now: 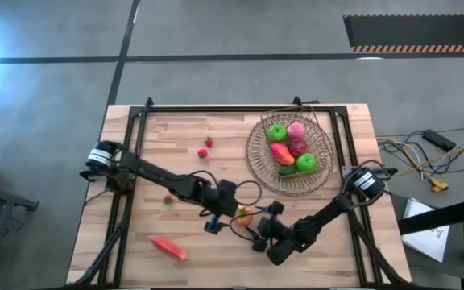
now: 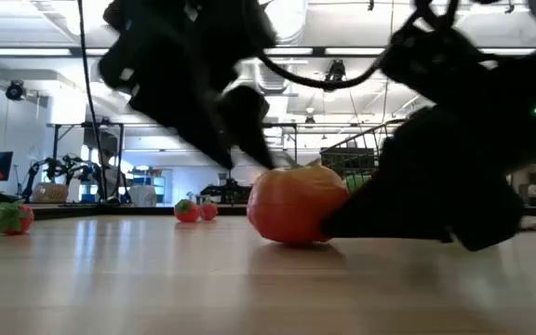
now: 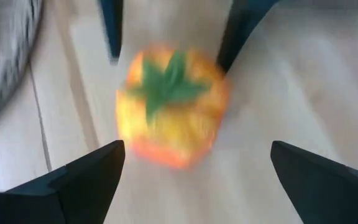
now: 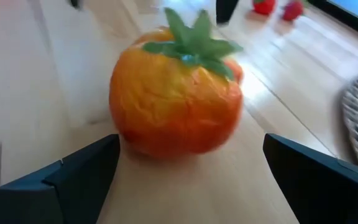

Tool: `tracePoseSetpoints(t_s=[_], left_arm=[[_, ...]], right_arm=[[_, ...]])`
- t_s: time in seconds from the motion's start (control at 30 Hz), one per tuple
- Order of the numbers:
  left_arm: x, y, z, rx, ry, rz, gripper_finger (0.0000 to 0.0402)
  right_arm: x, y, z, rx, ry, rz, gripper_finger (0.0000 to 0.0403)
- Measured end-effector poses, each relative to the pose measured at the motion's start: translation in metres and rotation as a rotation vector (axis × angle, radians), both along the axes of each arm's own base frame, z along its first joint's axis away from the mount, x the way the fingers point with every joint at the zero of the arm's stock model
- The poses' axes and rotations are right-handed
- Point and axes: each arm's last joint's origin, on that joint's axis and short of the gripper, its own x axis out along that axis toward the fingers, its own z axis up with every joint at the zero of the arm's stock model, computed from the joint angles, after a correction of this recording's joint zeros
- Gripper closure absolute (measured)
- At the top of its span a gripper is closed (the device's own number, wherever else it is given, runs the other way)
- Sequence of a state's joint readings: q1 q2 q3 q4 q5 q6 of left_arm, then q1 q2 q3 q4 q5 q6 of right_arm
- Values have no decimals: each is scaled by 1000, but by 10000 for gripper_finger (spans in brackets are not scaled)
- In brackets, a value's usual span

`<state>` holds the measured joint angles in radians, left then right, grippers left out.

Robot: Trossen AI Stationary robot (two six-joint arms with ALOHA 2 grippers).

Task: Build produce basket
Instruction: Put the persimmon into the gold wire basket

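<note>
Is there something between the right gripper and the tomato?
Nothing visible. The tomato sits on the table directly ahead of the open right gripper, with only bare wood between. The left gripper, also open, is at the tomato's other side.

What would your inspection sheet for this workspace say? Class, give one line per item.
Surface: wooden table, bare patches visible.
Job's things: basket holds green apples, peach, more produce; tomato on table between both grippers; watermelon slice and strawberries loose.
Clutter: nothing seen.
Grippers: left gripper open; right gripper open.
Cables: bundle beside table.
Surroundings: grey floor, striped mat.
</note>
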<state>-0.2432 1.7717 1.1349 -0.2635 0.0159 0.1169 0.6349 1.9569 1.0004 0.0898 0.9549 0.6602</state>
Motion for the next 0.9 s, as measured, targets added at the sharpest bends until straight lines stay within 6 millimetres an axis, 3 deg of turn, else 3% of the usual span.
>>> tracePoseSetpoints(t_s=[0.2,0.33,0.73,0.9], left_arm=[[-25,7,-41,-79,-60,83,15],[-30,9,-54,-108,-143,90,15],[-28,11,-54,-124,-216,88,15],[-29,12,-55,-98,-197,80,15]], right_arm=[[13,-16,0,-28,20,-6,14],[20,-20,3,-24,26,35,14],[33,-32,6,29,16,71,17],[33,-32,6,33,9,71,52]])
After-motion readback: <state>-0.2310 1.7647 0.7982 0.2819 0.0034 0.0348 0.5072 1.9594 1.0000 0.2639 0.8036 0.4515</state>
